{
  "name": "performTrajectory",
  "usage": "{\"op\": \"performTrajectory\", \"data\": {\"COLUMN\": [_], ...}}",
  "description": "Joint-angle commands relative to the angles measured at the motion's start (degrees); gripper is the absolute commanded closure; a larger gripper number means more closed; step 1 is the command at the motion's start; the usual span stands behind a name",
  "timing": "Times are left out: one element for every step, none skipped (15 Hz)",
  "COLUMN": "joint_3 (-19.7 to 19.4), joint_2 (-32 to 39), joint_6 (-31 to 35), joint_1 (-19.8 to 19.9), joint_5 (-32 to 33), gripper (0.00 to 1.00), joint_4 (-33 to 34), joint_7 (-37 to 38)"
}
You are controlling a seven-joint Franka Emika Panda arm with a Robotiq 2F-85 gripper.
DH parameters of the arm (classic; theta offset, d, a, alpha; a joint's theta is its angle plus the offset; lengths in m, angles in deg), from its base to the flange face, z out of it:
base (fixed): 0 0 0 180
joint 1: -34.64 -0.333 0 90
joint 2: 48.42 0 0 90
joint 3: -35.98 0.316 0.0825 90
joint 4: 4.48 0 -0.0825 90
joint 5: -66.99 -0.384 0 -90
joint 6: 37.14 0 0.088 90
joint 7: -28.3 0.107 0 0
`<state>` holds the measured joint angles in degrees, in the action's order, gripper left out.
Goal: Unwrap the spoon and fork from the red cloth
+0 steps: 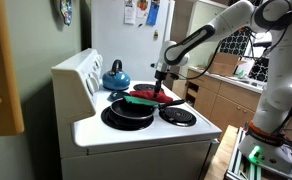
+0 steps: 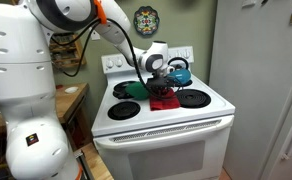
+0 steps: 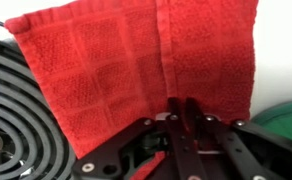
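Gripper (image 3: 183,104) fingers are slightly open, just above the red cloth (image 3: 136,60), which lies spread on the stove (image 1: 146,136), beside a coil burner (image 3: 16,120). Papers (image 1: 141,12) on the fridge are too small to read.

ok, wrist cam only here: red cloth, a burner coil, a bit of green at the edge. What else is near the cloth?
Observer: A black frying pan sits right beside the cloth.
Operator: Anything behind it?
Observer: A blue kettle stands behind the cloth, toward the back.
Operator: Spoon or fork showing?
Observer: No spoon or fork shows in either exterior view.
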<state>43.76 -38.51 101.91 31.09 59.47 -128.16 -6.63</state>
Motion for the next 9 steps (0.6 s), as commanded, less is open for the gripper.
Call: {"op": "performTrajectory", "data": {"joint_3": [0.3,0.3,0.4,0.5,0.5,0.6,0.6,0.7,0.7], "joint_2": [-0.6,-0.6,-0.4,-0.3,-0.1,-0.1,-0.2,-0.2,-0.2], "joint_6": [-0.3,-0.3,-0.4,-0.5,-0.7,-0.8,-0.8,-0.9,-0.9], "joint_1": [0.7,0.7,0.9,1.0,1.0,1.1,1.0,1.0,1.1], "joint_5": [-0.2,-0.2,-0.7,-0.9,-1.1,-1.2,-1.3,-1.3,-1.5], "gripper": [0.53,0.46,0.37,0.31,0.28,0.31,0.36,0.5,0.59], "joint_4": [-0.5,-0.5,-0.4,-0.4,-0.3,-0.3,-0.3,-0.3,-0.3], "joint_7": [-0.8,-0.7,-1.3,-1.5,-1.7,-1.8,-2.0,-2.1,-2.3]}}
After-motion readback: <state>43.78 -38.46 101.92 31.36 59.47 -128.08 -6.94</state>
